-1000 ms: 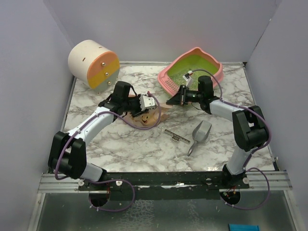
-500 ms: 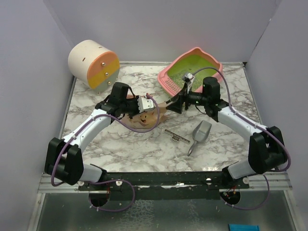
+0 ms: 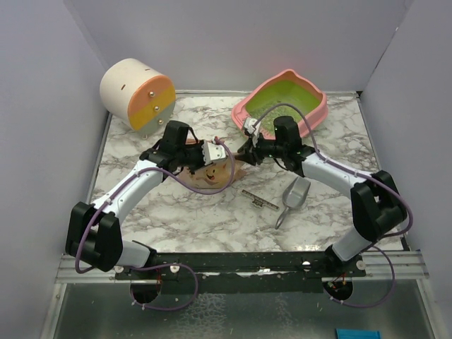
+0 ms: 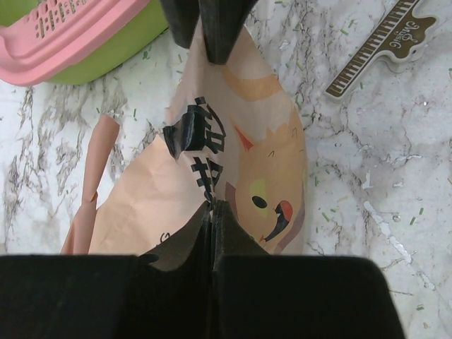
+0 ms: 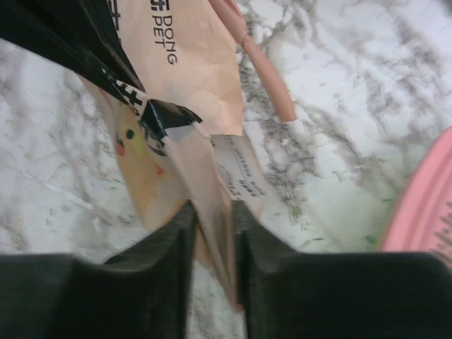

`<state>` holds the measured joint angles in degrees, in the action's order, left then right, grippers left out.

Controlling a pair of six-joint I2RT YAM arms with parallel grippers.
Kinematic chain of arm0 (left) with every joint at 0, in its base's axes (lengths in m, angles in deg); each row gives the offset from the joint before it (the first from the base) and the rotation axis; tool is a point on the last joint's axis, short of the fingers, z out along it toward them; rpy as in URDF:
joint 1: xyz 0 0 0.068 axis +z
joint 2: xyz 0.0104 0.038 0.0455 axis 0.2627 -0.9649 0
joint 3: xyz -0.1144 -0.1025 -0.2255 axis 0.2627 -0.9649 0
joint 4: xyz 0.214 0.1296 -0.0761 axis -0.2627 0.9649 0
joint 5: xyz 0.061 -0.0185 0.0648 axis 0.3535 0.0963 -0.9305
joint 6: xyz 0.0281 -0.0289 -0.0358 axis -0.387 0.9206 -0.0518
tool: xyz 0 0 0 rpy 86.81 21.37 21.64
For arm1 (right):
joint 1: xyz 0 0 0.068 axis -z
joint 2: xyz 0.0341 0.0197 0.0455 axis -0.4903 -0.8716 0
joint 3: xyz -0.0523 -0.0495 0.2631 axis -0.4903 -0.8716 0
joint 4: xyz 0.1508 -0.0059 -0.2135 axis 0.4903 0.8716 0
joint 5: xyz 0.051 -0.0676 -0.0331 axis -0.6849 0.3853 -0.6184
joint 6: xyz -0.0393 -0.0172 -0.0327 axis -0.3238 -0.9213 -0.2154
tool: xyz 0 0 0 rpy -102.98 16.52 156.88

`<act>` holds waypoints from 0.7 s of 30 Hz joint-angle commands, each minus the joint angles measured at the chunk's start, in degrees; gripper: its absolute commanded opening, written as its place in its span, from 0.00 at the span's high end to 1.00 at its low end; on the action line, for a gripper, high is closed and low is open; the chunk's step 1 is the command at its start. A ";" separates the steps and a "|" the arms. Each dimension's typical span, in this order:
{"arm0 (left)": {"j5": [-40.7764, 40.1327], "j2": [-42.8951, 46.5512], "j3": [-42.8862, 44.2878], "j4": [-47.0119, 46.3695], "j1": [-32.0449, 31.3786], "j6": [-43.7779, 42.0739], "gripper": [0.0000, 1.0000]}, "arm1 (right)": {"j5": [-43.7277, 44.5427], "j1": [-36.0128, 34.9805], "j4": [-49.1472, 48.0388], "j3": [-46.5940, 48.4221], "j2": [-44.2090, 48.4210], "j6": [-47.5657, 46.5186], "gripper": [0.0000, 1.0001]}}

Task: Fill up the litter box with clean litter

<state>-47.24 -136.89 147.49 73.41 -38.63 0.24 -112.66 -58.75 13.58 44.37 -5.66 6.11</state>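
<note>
The litter box [image 3: 289, 93] is seen at the far right of the marble table [image 3: 176, 212], its lime-green inside turned upward. Its long axis is set on a diagonal, from the slotted pink edge at the near left to the two ear-like bumps at the far right, so that the slotted end points toward the grippers. In the left wrist view, that slotted edge [image 4: 63, 28] is found just beyond the far corner of the peach-pink bag [image 4: 261, 162]. The bag [image 3: 215, 169] is held stretched between the two arms, near the box's slotted end but apart from it. The left gripper [image 4: 212, 208] is closed to a thin line on one edge of the bag. The right gripper [image 5: 212, 212] is narrowed onto a fold of the bag's opposite end, with only the paper left between its fingers. In the overhead view, the left gripper [image 3: 219, 150] and the right gripper [image 3: 247, 145] are seen close together above the bag. Loose specks of litter [image 4: 421, 210] are scattered on the marble beside the bag. A grey scoop [image 3: 293, 198] is laid nearer the arm bases with a dark ruler-shaped tag [image 3: 260, 200] to its left. A cream-and-orange cylinder [image 3: 138, 93] is placed at the far left.
</note>
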 commanded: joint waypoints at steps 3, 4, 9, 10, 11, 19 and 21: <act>0.01 0.98 0.98 -3.94 -0.16 0.23 1.00 | 10.06 -0.67 8.42 5.28 -4.26 -3.05 0.99; -1.45 0.89 0.99 -4.85 -0.16 0.87 1.00 | 11.15 -0.67 9.83 5.95 -4.10 -2.04 0.99; -11.92 -0.48 1.64 -11.01 -0.16 5.22 1.00 | 15.94 -0.54 12.83 5.87 -1.17 2.96 0.99; -14.30 -1.12 2.13 -12.31 -0.16 6.17 1.00 | 16.31 -0.51 13.09 5.63 -0.50 3.78 0.99; -16.60 -1.85 2.94 -13.15 -0.16 7.04 1.00 | 16.25 -0.50 13.70 5.56 -0.09 4.23 0.99; -13.07 -6.21 6.34 -13.97 -0.16 13.34 1.00 | 9.38 -0.56 18.14 5.69 1.43 7.27 0.98; -12.05 -5.27 5.09 -15.44 -0.16 15.39 1.00 | 10.63 -0.58 19.30 5.99 2.76 7.93 0.71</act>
<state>-57.47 -143.84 151.77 65.33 -39.83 11.25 -102.08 -59.80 27.02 49.79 -7.48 10.81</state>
